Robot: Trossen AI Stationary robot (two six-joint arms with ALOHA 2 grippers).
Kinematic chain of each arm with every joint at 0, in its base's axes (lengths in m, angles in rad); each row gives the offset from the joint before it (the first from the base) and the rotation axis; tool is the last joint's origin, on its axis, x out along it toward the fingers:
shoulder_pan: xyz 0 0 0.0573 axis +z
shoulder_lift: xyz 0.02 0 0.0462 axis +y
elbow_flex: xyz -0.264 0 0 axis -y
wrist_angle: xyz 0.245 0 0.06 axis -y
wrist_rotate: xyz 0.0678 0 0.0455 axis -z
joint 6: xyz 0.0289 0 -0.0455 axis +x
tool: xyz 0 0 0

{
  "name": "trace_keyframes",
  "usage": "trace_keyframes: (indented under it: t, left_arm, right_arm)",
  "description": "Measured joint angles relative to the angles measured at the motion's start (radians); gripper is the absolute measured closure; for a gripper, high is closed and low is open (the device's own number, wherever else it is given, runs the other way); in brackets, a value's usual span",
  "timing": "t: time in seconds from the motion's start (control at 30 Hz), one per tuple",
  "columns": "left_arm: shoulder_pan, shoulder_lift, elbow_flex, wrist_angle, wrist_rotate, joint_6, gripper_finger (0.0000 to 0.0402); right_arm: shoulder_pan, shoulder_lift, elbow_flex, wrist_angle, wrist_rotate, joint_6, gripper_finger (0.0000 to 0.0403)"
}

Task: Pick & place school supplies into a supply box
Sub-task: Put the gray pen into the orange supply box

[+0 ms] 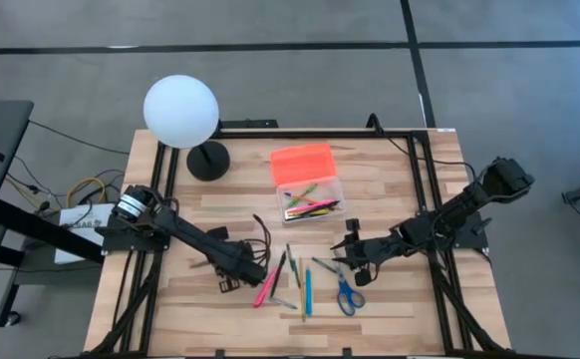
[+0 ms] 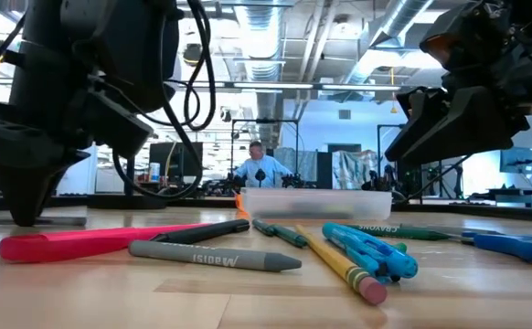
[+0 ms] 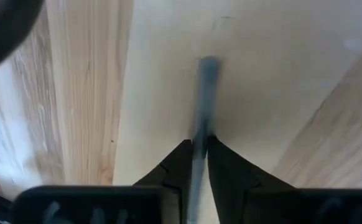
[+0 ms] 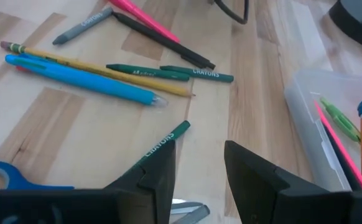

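Nearest the low camera, a grey crayon [image 2: 216, 255] is lying beside a yellow pencil [image 2: 342, 266] among the loose school supplies [image 1: 305, 282] on the table [image 1: 390, 309]. Low over the boards, the left gripper [image 3: 196, 151] is clamping its fingers on a thin grey pencil [image 3: 204, 99]. Fingers parted and holding nothing, the right gripper [image 4: 199, 158] is hovering over a green crayon [image 4: 158, 148], near the scissors [image 1: 347, 293]. Behind them, the supply box [image 1: 308, 182] is sitting open, already holding several pens.
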Motion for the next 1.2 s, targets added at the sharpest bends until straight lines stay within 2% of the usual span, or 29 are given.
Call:
trace_keyframes:
  t: [0.47,0.7,0.93,1.2]
  left_arm:
    - [0.001,-0.002,-0.001,0.064,-0.017,0.085,0.0375]
    - [0.001,-0.002,-0.001,0.07,-0.051,0.086,0.0371]
    - [0.002,-0.002,0.001,0.064,-0.055,0.07,0.0386]
    - [0.003,0.003,0.027,0.006,-0.069,0.018,0.0388]
  right_arm:
    - [0.011,0.0,0.0,-0.008,0.002,0.015,0.0273]
    - [0.01,0.0,0.0,-0.008,0.002,0.015,0.0273]
    - [0.01,0.0,0.0,-0.008,0.002,0.015,0.0273]
    - [0.01,0.0,0.0,-0.008,0.002,0.015,0.0273]
